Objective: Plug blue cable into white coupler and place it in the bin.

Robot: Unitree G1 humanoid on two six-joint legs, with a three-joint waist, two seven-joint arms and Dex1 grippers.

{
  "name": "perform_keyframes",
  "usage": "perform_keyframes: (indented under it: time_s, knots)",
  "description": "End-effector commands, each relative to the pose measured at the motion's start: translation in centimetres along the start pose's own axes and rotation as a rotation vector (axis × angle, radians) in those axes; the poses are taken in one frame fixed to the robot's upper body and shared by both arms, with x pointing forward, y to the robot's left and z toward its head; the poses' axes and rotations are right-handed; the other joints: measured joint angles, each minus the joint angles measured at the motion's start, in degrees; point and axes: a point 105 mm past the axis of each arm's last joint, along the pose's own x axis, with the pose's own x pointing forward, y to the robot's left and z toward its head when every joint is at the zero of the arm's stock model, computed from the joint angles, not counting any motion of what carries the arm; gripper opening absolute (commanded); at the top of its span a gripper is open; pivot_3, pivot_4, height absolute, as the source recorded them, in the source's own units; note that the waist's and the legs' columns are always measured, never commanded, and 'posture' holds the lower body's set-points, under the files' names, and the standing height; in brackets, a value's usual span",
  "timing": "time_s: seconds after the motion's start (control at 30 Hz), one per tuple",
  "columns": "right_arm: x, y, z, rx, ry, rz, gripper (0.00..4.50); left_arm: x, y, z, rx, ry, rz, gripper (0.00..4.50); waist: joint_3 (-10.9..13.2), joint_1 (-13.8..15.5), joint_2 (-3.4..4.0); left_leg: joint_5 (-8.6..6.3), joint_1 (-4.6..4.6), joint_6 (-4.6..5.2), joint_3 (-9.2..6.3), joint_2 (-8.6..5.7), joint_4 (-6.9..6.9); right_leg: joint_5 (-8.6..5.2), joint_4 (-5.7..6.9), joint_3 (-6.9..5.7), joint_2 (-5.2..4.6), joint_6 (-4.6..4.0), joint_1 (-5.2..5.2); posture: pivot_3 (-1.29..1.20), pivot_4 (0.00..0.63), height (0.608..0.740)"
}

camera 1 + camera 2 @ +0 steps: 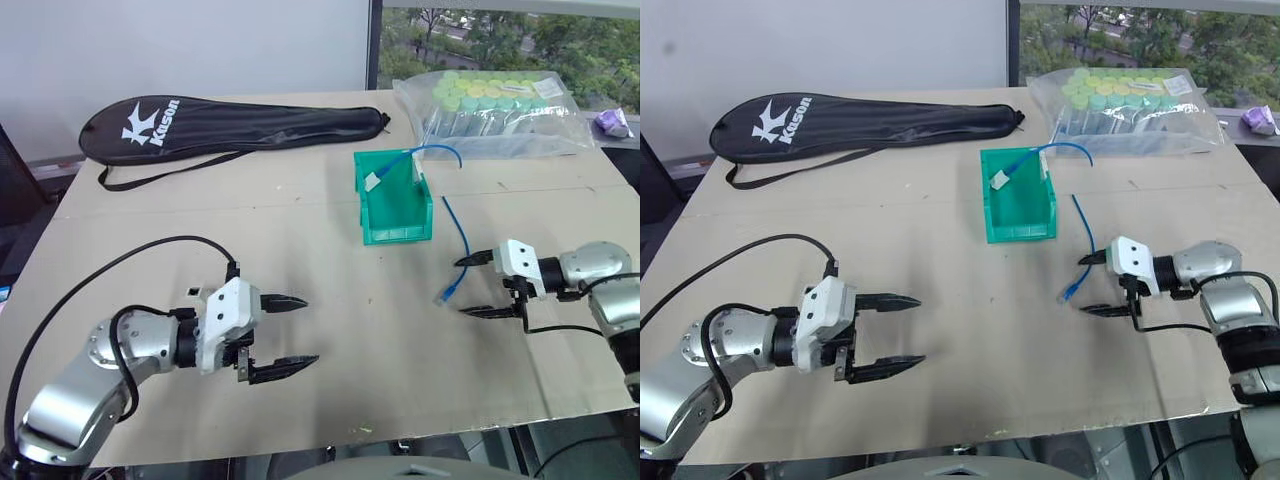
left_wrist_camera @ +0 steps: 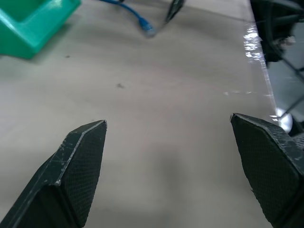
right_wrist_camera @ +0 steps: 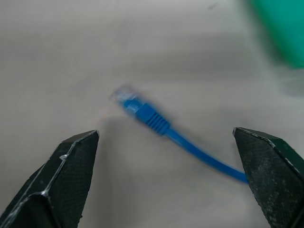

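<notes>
Open right gripper (image 1: 467, 285) over cardboard tabletop (image 1: 340, 380), window (image 1: 510, 40) behind

1. We take this for a robotics lab or test room in an office building, not a home.
2. We see a bench (image 1: 300, 400) covered with plain cardboard sheeting, the sort of makeshift surface a trial setup uses.
3. We see mixed test props on it: a green storage bin (image 1: 395, 225), a clear bag of green-capped tubes (image 1: 495, 110) and a black racket cover (image 1: 230, 125).
4. We see a plain white wall (image 1: 200, 45) behind the bench.
5. We see a dark-framed window (image 1: 500, 35) beside that wall, looking down on treetops, so the room sits on an upper floor.
</notes>
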Motion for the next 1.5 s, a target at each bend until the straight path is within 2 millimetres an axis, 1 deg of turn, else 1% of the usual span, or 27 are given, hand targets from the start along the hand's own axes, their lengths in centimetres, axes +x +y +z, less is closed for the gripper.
perform_keyframes:
  time_s: [0.03, 0.2, 0.23, 0.3, 0.33, 0.37, 0.47, 0.5, 0.57, 0.73, 0.87, 0.97, 1.2, 1.3, 1.33, 1.4, 1.43, 1.5]
  knots:
    - [-0.3, -0.3, 0.3, -0.039, 0.046, 0.08, 4.48, -0.4, 0.1, 0.9, 0.032, -0.008, -0.034, 4.28, 0.0, 0.0, 0.03, 0.0, 0.0, 0.0, 0.0, 0.0, 0.0, 0.0, 0.0, 0.0, 0.0, 0.0, 0.0, 0.0, 0.15, 0.74]
    - [0.2, -0.5, 0.4, -0.046, 0.058, 0.129, 4.48, -0.3, 0.5, 1.1, 0.048, 0.003, -0.028, 4.28, 0.1, 0.0, 0.01, 0.0, 0.03, 0.0, 0.02, 0.0, 0.05, 0.0, 0.02, 0.02, -0.01, 0.0, 0.04, 0.0, 0.15, 0.74]
    - [0.4, -0.5, 0.5, -0.05, 0.058, 0.134, 4.24, -0.3, 0.6, 1.1, 0.049, 0.002, -0.024, 4.28, 0.1, 0.0, 0.01, 0.0, 0.03, 0.0, 0.02, 0.0, 0.07, 0.0, 0.03, 0.02, -0.01, 0.0, 0.05, 0.0, 0.15, 0.74]
    - [0.6, -0.5, 0.5, -0.054, 0.057, 0.139, 3.63, -0.1, 0.6, 1.2, 0.049, 0.001, -0.02, 4.28, 0.1, 0.0, 0.0, 0.0, 0.08, 0.0, 0.02, 0.0, 0.1, 0.0, 0.05, 0.02, -0.01, 0.0, 0.09, 0.0, 0.15, 0.74]
    - [0.7, -0.5, 0.5, -0.056, 0.057, 0.139, 3.08, -0.1, 0.6, 1.2, 0.049, 0.0, -0.018, 4.28, 0.1, -0.1, 0.01, 0.0, 0.09, 0.0, 0.03, 0.0, 0.12, 0.0, 0.06, 0.03, -0.01, 0.0, 0.1, 0.0, 0.15, 0.74]
    - [0.8, -0.6, 0.5, -0.063, 0.059, 0.13, 2.72, 0.0, 0.5, 1.2, 0.048, 0.0, -0.017, 4.28, 0.1, -0.1, 0.01, 0.01, 0.1, 0.0, 0.04, 0.0, 0.13, 0.01, 0.08, 0.04, -0.01, 0.0, 0.1, 0.0, 0.15, 0.74]
    - [1.2, -0.9, 0.7, -0.075, 0.055, 0.116, 1.28, 0.1, 0.5, 1.2, 0.047, -0.001, -0.012, 4.28, 0.1, -0.1, 0.0, 0.01, 0.12, 0.0, 0.04, 0.01, 0.15, 0.01, 0.12, 0.05, -0.01, 0.0, 0.11, 0.0, 0.15, 0.74]
    - [1.3, -0.9, 0.9, -0.078, 0.049, 0.115, 0.7, 0.2, 0.5, 1.3, 0.048, -0.004, -0.008, 4.28, 0.1, -0.1, 0.0, 0.01, 0.13, 0.0, 0.04, 0.01, 0.16, 0.02, 0.13, 0.06, -0.01, 0.0, 0.11, 0.0, 0.15, 0.74]
    - [1.6, -0.9, 1.2, -0.083, 0.041, 0.12, 0.02, 0.2, 0.6, 1.4, 0.049, -0.007, -0.002, 4.28, 0.1, -0.2, 0.0, 0.01, 0.16, 0.0, 0.06, 0.01, 0.17, 0.02, 0.15, 0.08, 0.0, -0.01, 0.13, 0.0, 0.15, 0.74]
    - [1.9, -0.4, 1.6, -0.086, 0.03, 0.135, 0.02, 0.1, 0.8, 1.5, 0.052, -0.008, 0.006, 4.28, 0.1, -0.2, -0.01, 0.01, 0.21, -0.01, 0.06, 0.02, 0.19, 0.02, 0.2, 0.08, 0.0, -0.01, 0.15, 0.0, 0.15, 0.74]
    - [2.6, 0.2, 2.6, -0.037, 0.001, 0.153, 0.02, 0.1, 0.8, 1.6, 0.05, -0.01, 0.011, 4.28, 0.1, -0.1, -0.01, 0.01, 0.18, -0.01, 0.04, 0.03, 0.19, 0.02, 0.21, 0.06, 0.0, -0.01, 0.14, 0.0, 0.15, 0.74]
    - [4.0, 0.7, 4.1, -0.004, -0.045, 0.143, 0.02, 0.2, 0.8, 1.5, 0.043, -0.013, 0.018, 4.28, 0.1, -0.1, -0.01, 0.01, 0.17, -0.01, 0.04, 0.03, 0.19, 0.02, 0.2, 0.06, 0.0, 0.0, 0.14, 0.0, 0.15, 0.74]
    - [8.1, 0.6, 6.4, 0.1, -0.077, 0.057, 0.02, 0.7, 1.4, 1.1, 0.027, -0.017, 0.06, 4.28, 0.0, 0.0, -0.02, 0.02, 0.17, -0.02, 0.04, 0.02, 0.22, 0.03, 0.25, 0.06, 0.0, 0.0, 0.13, 0.0, 0.15, 0.74]
    - [9.0, 0.5, 7.2, 0.112, -0.096, 0.031, 0.02, 1.2, 1.6, 0.8, 0.023, -0.011, 0.063, 4.28, 0.0, 0.1, -0.02, 0.02, 0.16, -0.02, 0.03, -0.02, 0.25, 0.03, 0.27, 0.06, -0.01, 0.0, 0.14, 0.0, 0.15, 0.74]
    - [9.1, 0.5, 7.7, 0.108, -0.116, 0.025, 0.35, 1.4, 1.7, 0.6, 0.02, -0.004, 0.065, 4.28, 0.0, 0.1, -0.02, 0.02, 0.14, -0.02, 0.03, -0.03, 0.25, 0.03, 0.27, 0.06, -0.02, 0.0, 0.13, 0.0, 0.15, 0.74]
    - [8.8, 0.2, 8.6, 0.109, -0.151, 0.003, 0.86, 1.9, 2.0, 0.0, 0.023, 0.021, 0.072, 4.28, 0.0, 0.1, -0.02, 0.02, 0.13, -0.02, 0.03, -0.05, 0.25, 0.03, 0.26, 0.06, -0.02, 0.0, 0.13, 0.0, 0.15, 0.74]
    - [8.4, -0.1, 9.1, 0.113, -0.184, -0.021, 1.2, 2.2, 2.2, -0.5, 0.018, 0.052, 0.083, 4.28, 0.0, 0.1, -0.02, 0.02, 0.13, -0.02, 0.03, -0.06, 0.25, 0.03, 0.26, 0.06, -0.02, 0.0, 0.14, 0.0, 0.15, 0.74]
    - [7.0, 0.0, 9.9, 0.139, -0.252, -0.036, 2.22, 2.7, 3.1, -1.8, 0.018, 0.134, 0.117, 4.28, 0.0, 0.2, -0.02, 0.02, 0.13, -0.02, 0.02, -0.08, 0.25, 0.03, 0.27, 0.06, 0.0, 0.01, 0.13, 0.0, 0.15, 0.74]
